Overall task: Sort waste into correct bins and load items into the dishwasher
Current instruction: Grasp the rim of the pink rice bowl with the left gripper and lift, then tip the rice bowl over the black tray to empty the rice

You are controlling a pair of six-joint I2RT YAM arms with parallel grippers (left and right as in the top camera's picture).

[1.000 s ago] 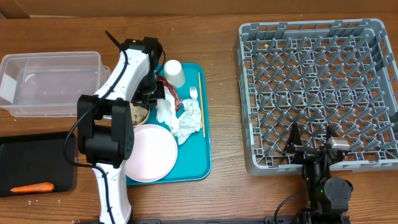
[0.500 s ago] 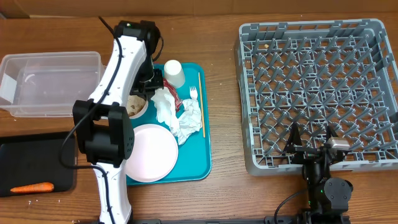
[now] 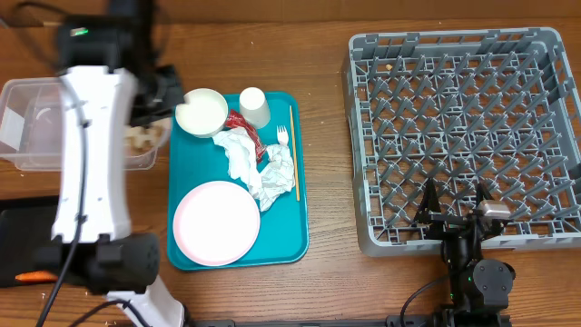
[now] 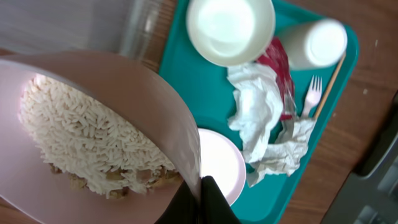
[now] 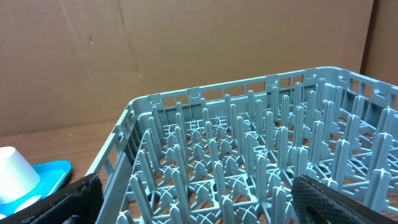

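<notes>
My left gripper (image 4: 200,198) is shut on the rim of a pale pink bowl (image 4: 93,74) holding whitish rice (image 4: 87,140) and brownish scraps. It holds the bowl tilted over the clear tub (image 3: 54,127). In the overhead view the left gripper (image 3: 156,104) and a bit of the bowl (image 3: 145,138) show at the tub's right end. On the teal tray (image 3: 295,227) lie an empty white bowl (image 3: 201,112), a cup (image 3: 254,106), a red wrapper (image 3: 238,121), napkins (image 3: 252,165), a fork (image 3: 283,136), a stick (image 3: 294,154) and the plate (image 3: 216,222). My right gripper (image 5: 205,208) is open and empty at the dish rack's (image 3: 463,127) near edge.
The black tray (image 3: 27,227) sits at the front left, partly under my left arm, with an orange carrot piece (image 3: 27,275) on it. The rack (image 5: 249,149) holds no dishes. A brown cardboard wall stands behind the table.
My left gripper has lifted the rice bowl off the teal tray and carried it left and up, over the clear tub. The empty white bowl is now uncovered. The right arm has not moved.
</notes>
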